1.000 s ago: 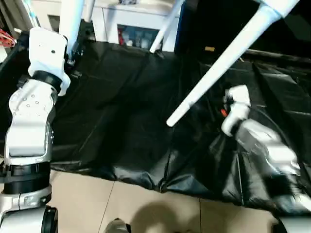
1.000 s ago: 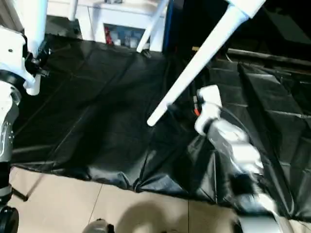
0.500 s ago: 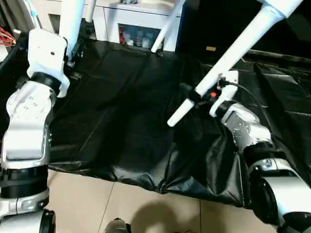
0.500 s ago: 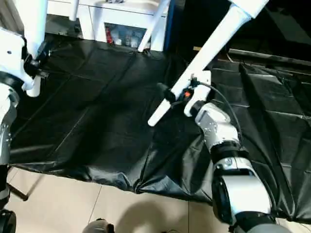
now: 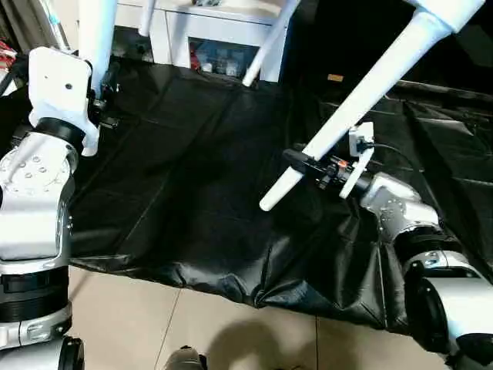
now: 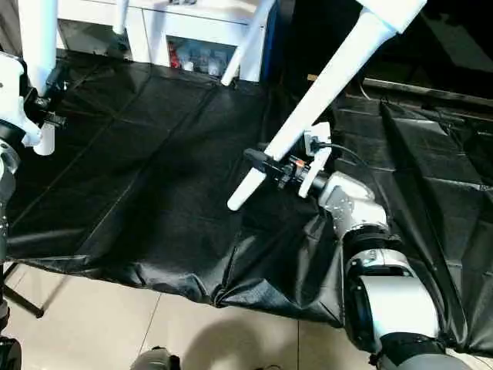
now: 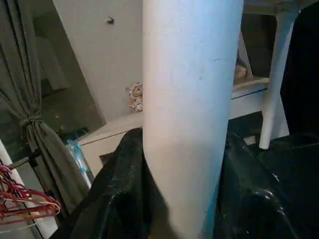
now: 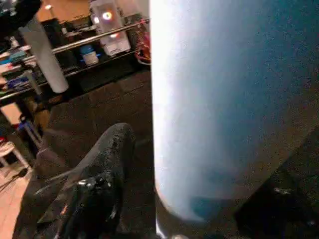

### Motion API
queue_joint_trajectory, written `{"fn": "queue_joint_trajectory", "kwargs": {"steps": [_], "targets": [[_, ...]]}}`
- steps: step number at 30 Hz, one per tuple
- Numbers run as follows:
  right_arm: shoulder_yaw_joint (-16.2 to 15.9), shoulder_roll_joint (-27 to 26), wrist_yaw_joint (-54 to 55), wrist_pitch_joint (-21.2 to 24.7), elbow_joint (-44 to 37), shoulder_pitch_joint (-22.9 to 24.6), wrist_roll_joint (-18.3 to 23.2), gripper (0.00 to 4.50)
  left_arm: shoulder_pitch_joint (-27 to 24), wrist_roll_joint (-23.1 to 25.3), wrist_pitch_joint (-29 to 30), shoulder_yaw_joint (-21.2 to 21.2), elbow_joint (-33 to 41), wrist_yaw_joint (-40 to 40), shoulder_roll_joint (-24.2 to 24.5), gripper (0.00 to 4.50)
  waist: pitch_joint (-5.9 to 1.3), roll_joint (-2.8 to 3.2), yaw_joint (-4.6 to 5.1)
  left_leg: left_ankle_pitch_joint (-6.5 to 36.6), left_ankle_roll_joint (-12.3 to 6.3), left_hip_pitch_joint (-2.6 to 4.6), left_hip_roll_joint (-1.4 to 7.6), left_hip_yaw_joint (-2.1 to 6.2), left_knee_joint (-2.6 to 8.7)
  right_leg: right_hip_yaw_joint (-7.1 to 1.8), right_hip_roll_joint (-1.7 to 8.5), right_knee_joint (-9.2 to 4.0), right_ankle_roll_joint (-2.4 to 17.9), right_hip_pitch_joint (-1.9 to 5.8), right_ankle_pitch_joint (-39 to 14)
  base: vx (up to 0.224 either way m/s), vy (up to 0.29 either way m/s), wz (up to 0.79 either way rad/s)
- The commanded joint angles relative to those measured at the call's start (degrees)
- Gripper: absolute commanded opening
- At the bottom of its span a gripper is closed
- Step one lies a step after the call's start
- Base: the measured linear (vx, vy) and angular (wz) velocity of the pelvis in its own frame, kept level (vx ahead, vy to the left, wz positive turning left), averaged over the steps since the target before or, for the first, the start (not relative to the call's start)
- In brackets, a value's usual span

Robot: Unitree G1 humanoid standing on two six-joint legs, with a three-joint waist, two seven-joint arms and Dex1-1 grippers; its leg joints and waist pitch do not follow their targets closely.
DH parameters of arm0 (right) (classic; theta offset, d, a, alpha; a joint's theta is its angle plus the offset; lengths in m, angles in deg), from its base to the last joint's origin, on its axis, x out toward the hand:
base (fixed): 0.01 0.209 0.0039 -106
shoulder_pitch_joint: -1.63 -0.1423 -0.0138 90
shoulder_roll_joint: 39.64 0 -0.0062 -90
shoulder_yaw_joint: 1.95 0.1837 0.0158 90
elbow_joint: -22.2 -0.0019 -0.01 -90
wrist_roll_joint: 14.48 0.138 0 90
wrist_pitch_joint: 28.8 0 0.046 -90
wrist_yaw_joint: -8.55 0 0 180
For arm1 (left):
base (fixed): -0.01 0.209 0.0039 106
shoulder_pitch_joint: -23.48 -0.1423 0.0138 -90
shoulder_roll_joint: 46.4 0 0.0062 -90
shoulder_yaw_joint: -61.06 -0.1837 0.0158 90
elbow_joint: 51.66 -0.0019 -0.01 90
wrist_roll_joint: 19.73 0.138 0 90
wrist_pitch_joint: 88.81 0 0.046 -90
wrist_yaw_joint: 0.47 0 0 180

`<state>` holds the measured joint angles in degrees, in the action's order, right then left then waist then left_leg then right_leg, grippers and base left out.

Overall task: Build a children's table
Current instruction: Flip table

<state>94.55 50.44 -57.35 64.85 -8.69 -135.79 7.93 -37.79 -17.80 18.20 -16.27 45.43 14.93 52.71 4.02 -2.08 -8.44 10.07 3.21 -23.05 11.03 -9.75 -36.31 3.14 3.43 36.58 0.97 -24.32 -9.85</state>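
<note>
- Since the earlier frame, the right gripper [image 5: 308,163] has been turned sideways against the slanting white leg [image 5: 362,92] of the children's table.
- Its black fingers [image 8: 102,169] are now seen set about the lower part of that leg, just above the leg's free rounded end; one finger is seen beside the tube in the right wrist view, but whether the jaws are pressed tight on the tube cannot be told.
- From the right gripper, the slanting leg is carried upward and away to its socket [image 5: 451,11] at the top edge of the head view, and its free end [image 5: 269,200] hangs just below the gripper, above the sheet.
- The left gripper [image 5: 104,96] is kept clamped on a second, upright white leg [image 5: 96,35], which rises straight out of the fingers [image 7: 124,184] toward the top of the view.
- In the left wrist view this upright leg is held between two dark fingers, one on each side of the tube, both touching it.
- Two further white legs [image 5: 266,46] are seen beyond the left gripper, toward the far side of the desk.
- Beneath both grippers the desk [image 5: 192,169] is covered by a wrinkled black sheet, with its near edge hanging over pale floor tiles [image 5: 139,331].
- A white cabinet [image 5: 216,31] is seen behind the desk, beyond the grippers.
</note>
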Motion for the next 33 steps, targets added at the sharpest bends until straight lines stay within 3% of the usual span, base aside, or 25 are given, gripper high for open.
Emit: {"fn": "queue_joint_trajectory", "kwargs": {"steps": [1,8,11,14,16,24,25,26,27,29,30,31,33], "targets": [[-1.9,-0.4,-3.6,-0.3,-4.2,0.2,-0.9,2.4,-0.3,-1.0,-0.6,-3.0,-1.2,0.5,-1.4,1.62,-4.74,0.89,0.22,14.2,0.11,1.72,2.3,0.74,4.75,-2.22,4.52,-4.04,12.7,2.63,-12.6,0.0,0.0,0.0],[-1.7,1.5,1.6,-4.1,-10.6,3.9,-3.0,1.82,-2.5,-1.4,-1.1,-3.5,-2.2,1.4,-2.2,1.62,-4.65,0.63,0.24,15.2,0.58,1.74,2.19,0.77,4.94,-2.17,4.51,-4.38,11.6,2.55,-14.7,0.0,0.0,0.0],[-0.7,2.6,10.3,-4.6,-22.0,9.8,-5.4,1.56,-5.5,-2.1,-1.0,-4.4,-3.1,2.8,-3.1,1.62,-4.47,0.67,0.3,16.1,1.23,1.93,2.2,0.77,5.2,-2.29,4.43,-4.81,9.7,2.41,-17.0,0.0,0.0,0.0],[-0.4,2.5,12.9,-2.9,-28.4,13.2,-6.0,1.54,-6.5,-1.9,-1.7,-4.8,-4.1,3.0,-3.5,1.61,-4.65,0.74,0.36,15.9,1.25,2.1,2.24,0.83,5.39,-2.17,4.26,-4.85,8.9,2.47,-15.9,0.0,0.0,0.0],[-1.0,2.4,15.2,0.2,-38.7,18.8,-6.7,1.54,-8.6,-2.0,-2.2,-5.1,-5.0,3.0,-4.1,1.61,-4.52,1.33,0.49,16.2,1.41,2.2,2.34,0.89,5.54,-2.2,4.13,-5.03,8.5,2.32,-15.2,0.0,0.0,0.0],[-5.2,0.9,22.4,9.2,-57.4,28.4,-7.3,1.51,-13.4,-2.3,-4.2,-5.4,-7.9,3.3,-4.3,1.61,-4.55,0.36,0.6,13.4,0.64,2.08,2.34,0.73,5.82,-2.27,4.11,-5.13,7.7,2.79,-12.7,0.0,0.0,0.0],[-6.9,0.2,24.7,10.8,-60.3,30.1,-9.5,1.51,-13.5,-2.4,-4.8,-5.7,-9.0,3.7,-4.5,1.61,-4.49,-0.12,0.85,14.4,0.94,2.18,2.43,0.74,6.07,-2.25,4.14,-5.34,7.2,2.66,-13.8,0.0,0.0,0.0],[-7.5,-0.1,25.7,11.3,-61.4,30.7,-10.5,1.51,-13.5,-2.4,-5.2,-5.8,-9.6,3.7,-4.5,1.61,-4.31,-0.22,0.9,15.2,1.48,2.16,2.33,0.79,6.29,-2.25,4.11,-5.53,6.4,2.66,-15.5,0.0,0.0,0.0],[-7.5,-0.1,25.7,11.3,-61.4,30.7,-10.5,1.51,-13.5,-2.4,-5.2,-5.8,-9.6,3.7,-4.5,1.61,-4.23,-0.12,0.97,16.3,1.92,2.25,2.4,0.88,6.42,-2.27,4.15,-5.6,6.0,2.56,-16.7,0.0,0.0,0.0],[-8.3,-2.0,29.2,13.9,-63.3,31.7,-11.1,1.51,-12.9,-2.3,-6.5,-6.9,-12.0,4.9,-3.5,1.61,-3.59,-0.29,1.46,23.0,3.2,2.97,2.21,1.1,6.82,-2.18,4.43,-6.67,4.3,2.11,-25.2,0.0,0.0,0.0],[-8.3,-2.0,29.2,13.9,-63.3,31.7,-11.1,1.51,-12.9,-2.3,-6.5,-6.9,-12.0,4.9,-3.5,1.61,-3.59,-0.29,1.46,23.0,3.2,2.97,2.21,1.1,6.82,-2.18,4.43,-6.67,4.3,2.11,-25.2,0.0,0.0,0.0],[-8.6,-2.0,29.9,14.5,-63.8,32.1,-11.3,1.51,-12.8,-2.3,-6.8,-7.0,-12.3,4.9,-3.3,1.61,-3.6,-0.25,1.73,26.0,4.0,3.59,2.17,1.46,6.93,-2.11,4.73,-7.36,2.8,2.08,-30.1,0.0,0.0,0.0],[-9.7,-2.0,30.8,15.2,-64.6,33.0,-12.0,1.51,-13.0,-2.6,-7.1,-6.7,-12.5,5.4,-2.6,1.61,-3.77,-0.24,1.77,25.5,4.0,3.64,2.23,1.54,7.12,-2.16,4.78,-7.58,2.3,2.28,-29.1,0.0,0.0,0.0]]}}
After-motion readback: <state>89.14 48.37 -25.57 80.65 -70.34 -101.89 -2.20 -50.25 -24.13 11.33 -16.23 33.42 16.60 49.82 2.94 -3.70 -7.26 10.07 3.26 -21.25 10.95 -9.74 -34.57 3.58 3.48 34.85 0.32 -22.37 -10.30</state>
